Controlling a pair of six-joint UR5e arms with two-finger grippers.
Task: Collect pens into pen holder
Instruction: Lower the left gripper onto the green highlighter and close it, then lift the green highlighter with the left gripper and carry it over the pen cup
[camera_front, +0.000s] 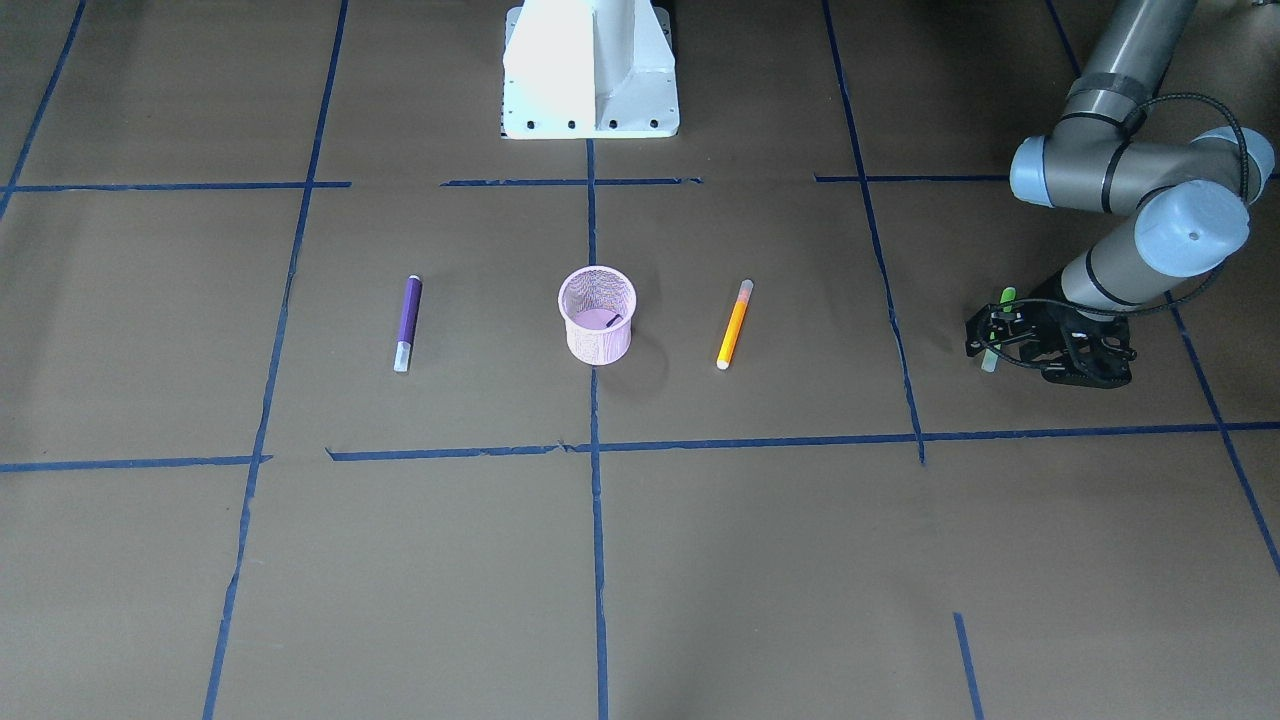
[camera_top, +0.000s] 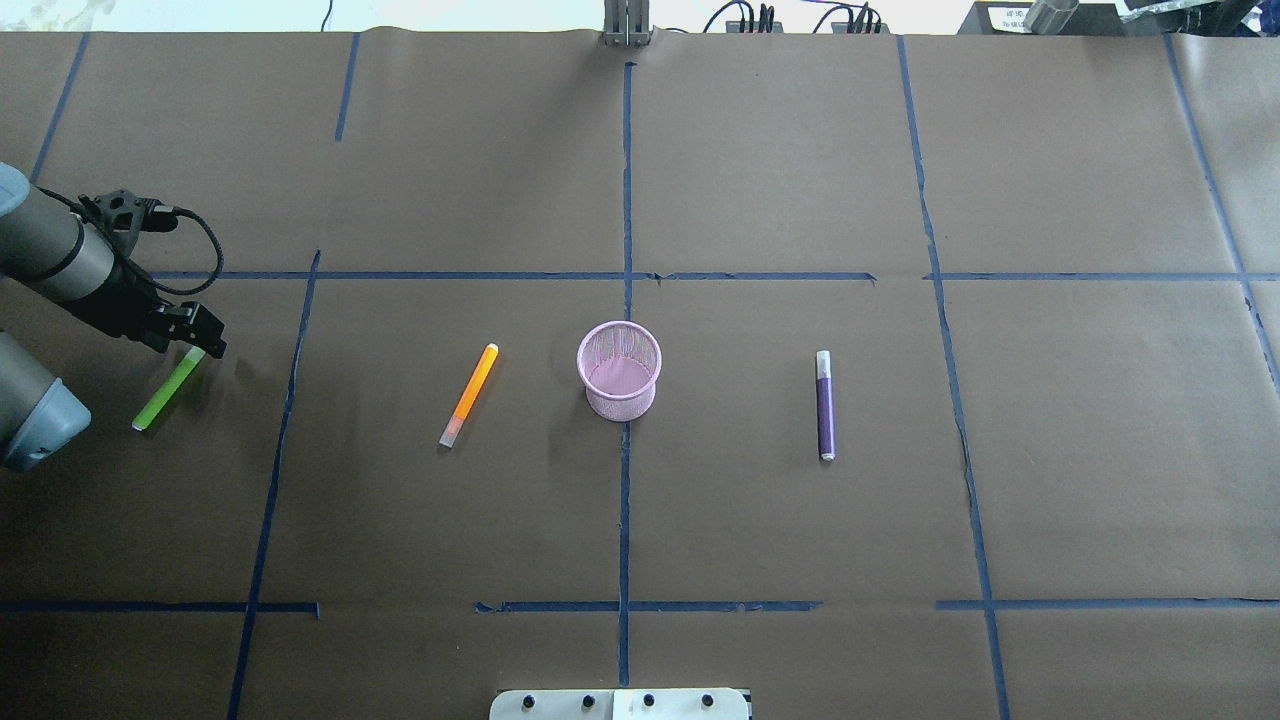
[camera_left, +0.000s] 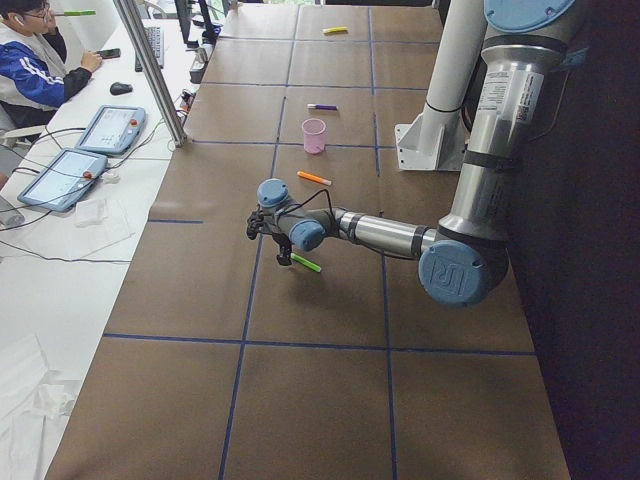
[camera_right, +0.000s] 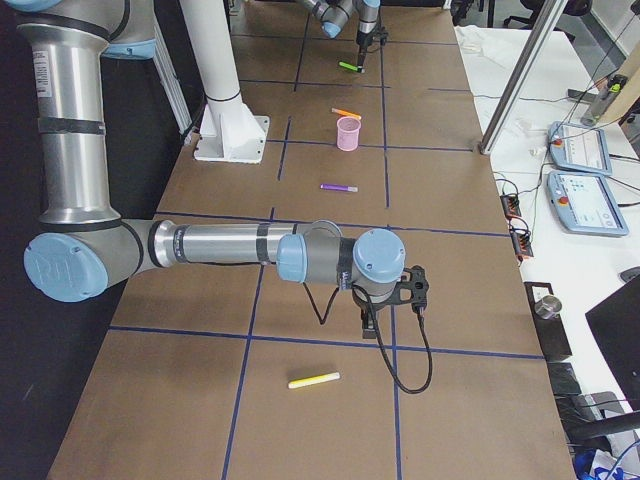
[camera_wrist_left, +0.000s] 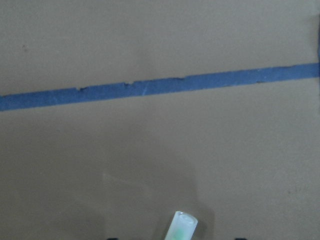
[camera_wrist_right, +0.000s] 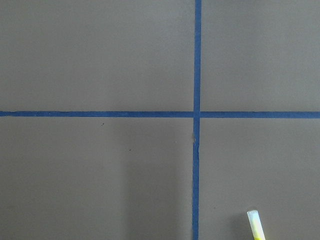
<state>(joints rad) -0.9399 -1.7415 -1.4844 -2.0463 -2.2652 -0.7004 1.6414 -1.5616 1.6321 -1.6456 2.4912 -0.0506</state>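
Observation:
The pink mesh pen holder (camera_top: 620, 404) stands upright at the table's middle (camera_front: 598, 346). The orange pen (camera_top: 469, 395) lies to its left in the overhead view and the purple pen (camera_top: 825, 405) to its right, both flat and apart from the cup. The green pen (camera_top: 160, 400) lies at the far left. My left gripper (camera_top: 195, 345) is low over its pale cap end (camera_wrist_left: 181, 226), jaws open on either side of it. My right gripper (camera_right: 368, 330) points down at bare paper; I cannot tell whether it is open or shut.
A yellow pen (camera_right: 314, 380) lies near my right gripper, off the overhead view; its tip shows in the right wrist view (camera_wrist_right: 255, 225). The white robot base (camera_front: 590, 70) stands on the near side of the cup. Blue tape lines cross the brown paper. An operator's desk runs along the far side.

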